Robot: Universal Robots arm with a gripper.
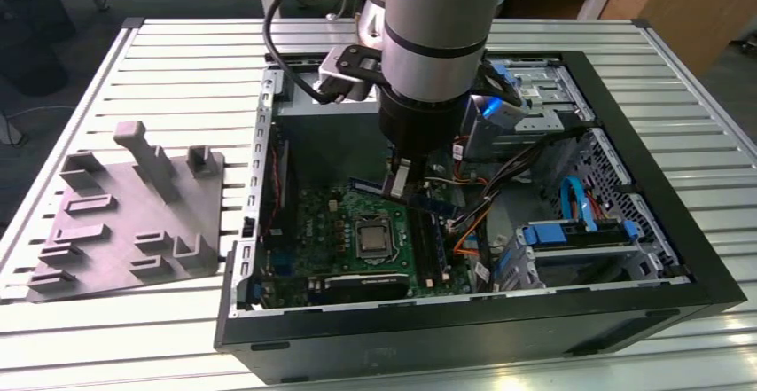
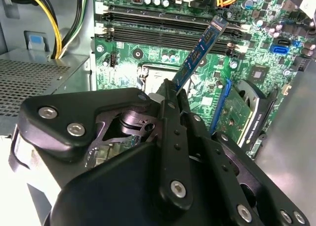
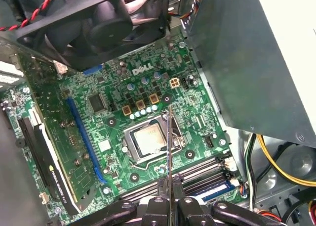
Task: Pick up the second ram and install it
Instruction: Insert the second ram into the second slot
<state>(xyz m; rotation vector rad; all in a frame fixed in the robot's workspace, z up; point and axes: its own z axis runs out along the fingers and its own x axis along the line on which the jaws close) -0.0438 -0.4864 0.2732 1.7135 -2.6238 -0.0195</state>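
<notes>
Blue second ram (image 2: 198,53), one, pinched in claw (image 2: 174,93) above motherboard (image 2: 163,55).

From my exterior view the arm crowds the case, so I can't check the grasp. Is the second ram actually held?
Observer: Yes. In the second wrist view the gripper is shut on the second ram, which juts out past its fingertips.
Operator: Is it seated in a slot?
Observer: It doesn't look so. In the first wrist view it shows edge-on across the CPU socket rim, apart from the memory slots.
Operator: Is any slot filled?
Observer: Yes. The first wrist view shows a blue stick sitting in one slot.
</notes>
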